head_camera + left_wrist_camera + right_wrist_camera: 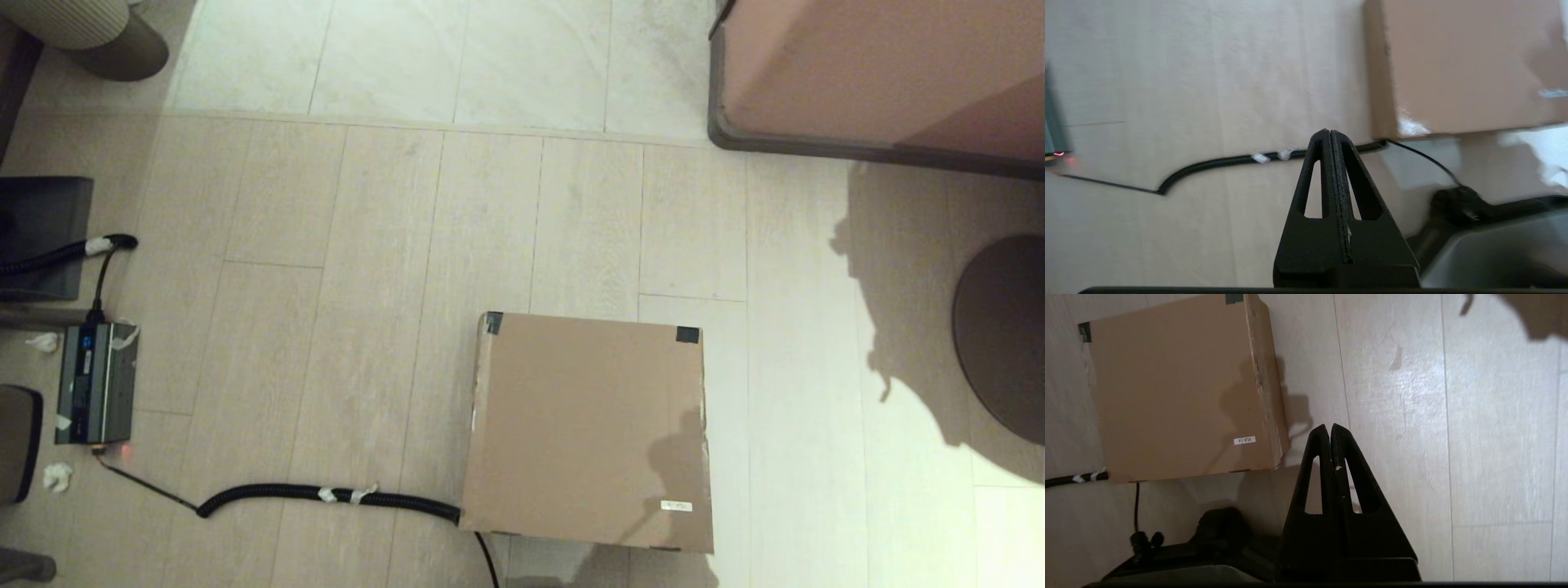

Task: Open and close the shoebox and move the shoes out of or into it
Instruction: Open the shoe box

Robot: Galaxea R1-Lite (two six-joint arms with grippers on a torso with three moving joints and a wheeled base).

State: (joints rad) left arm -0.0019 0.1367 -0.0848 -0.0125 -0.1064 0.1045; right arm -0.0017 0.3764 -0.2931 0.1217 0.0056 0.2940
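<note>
The brown cardboard shoebox [588, 429] sits on the floor with its lid down, dark tape on its two far corners and a small white label [676, 506] near its front right. The shoes are hidden from view. Neither arm shows in the head view. In the left wrist view my left gripper [1329, 132] is shut with nothing in it, held above the floor short of the shoebox [1470, 65]. My right gripper [1329, 427] is also shut and empty, hanging over bare floor beside the near corner of the shoebox [1175, 396].
A black corrugated cable [326, 496] runs across the floor to the box's front left corner. A grey power unit [94, 382] lies at the left. The pinkish cabinet [882, 73] stands at the back right, and a round dark base [1004, 335] at the right.
</note>
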